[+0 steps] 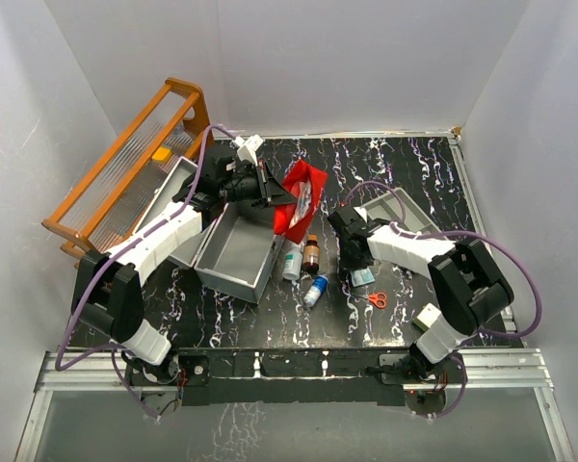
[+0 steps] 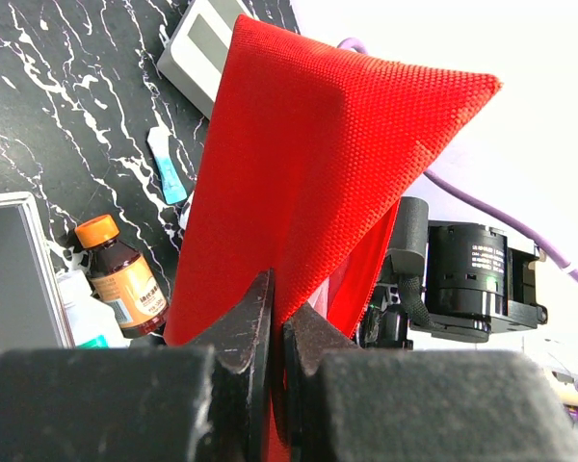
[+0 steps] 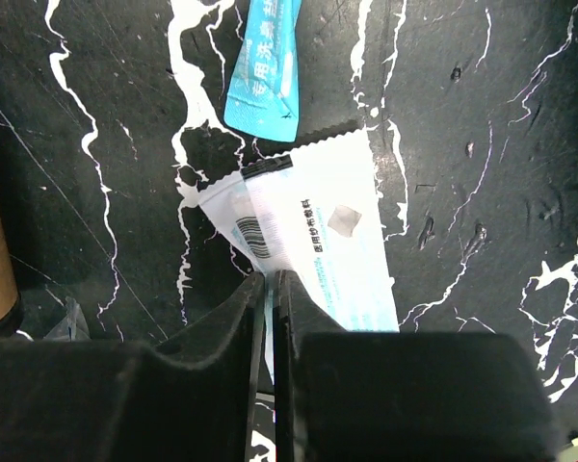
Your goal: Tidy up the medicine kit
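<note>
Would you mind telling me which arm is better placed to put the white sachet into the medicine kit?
Right. The right tool already pinches the white sachet; the left tool is occupied gripping the red pouch.

Bottles (image 1: 311, 255), red pouch (image 1: 302, 197) flank the medicine kit (image 1: 233, 252) — far tabletop (image 1: 405, 164) open.

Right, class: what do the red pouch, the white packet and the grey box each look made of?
The red pouch: woven fabric, matte; a fine weave grain shows. The white packet: thin plastic or foil film, slightly glossy, zigzag sealed edge. The grey box: probably hard plastic, smooth, matte; straight rigid walls.
</note>
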Robot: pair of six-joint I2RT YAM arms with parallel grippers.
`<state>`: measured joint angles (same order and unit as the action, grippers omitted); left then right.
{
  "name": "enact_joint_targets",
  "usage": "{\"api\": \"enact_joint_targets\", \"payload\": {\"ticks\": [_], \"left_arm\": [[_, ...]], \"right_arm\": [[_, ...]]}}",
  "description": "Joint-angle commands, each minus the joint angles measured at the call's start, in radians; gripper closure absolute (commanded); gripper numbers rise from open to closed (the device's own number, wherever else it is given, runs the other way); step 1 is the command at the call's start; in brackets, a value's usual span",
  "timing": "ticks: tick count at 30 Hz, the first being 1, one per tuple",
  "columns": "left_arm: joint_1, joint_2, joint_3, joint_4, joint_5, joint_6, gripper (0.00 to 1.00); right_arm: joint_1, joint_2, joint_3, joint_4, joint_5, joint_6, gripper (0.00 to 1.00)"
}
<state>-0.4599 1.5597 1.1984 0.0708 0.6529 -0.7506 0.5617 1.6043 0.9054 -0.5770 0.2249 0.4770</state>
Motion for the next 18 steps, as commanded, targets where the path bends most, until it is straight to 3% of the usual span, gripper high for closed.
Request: {"api": "enact_joint_targets", "payload": {"ticks": [1,5,18], "left_arm": [[0.009,-0.057,0.008,0.009,0.008,0.010,1.00],[0.009,-0.048,0.018,0.008,0.013,0.006,1.00],[0.009,-0.055,0.002,0.016,0.016,-0.015,1.00]], "right_arm": [[-0.003,0.046,-0.004,-0.018,0.014,0.014,0.94],[-0.003,0.025,0.004,-0.012,-0.017,0.027,1.00],[-0.003,-0.235,-0.052,0.037,0.028,0.223,1.00]]}}
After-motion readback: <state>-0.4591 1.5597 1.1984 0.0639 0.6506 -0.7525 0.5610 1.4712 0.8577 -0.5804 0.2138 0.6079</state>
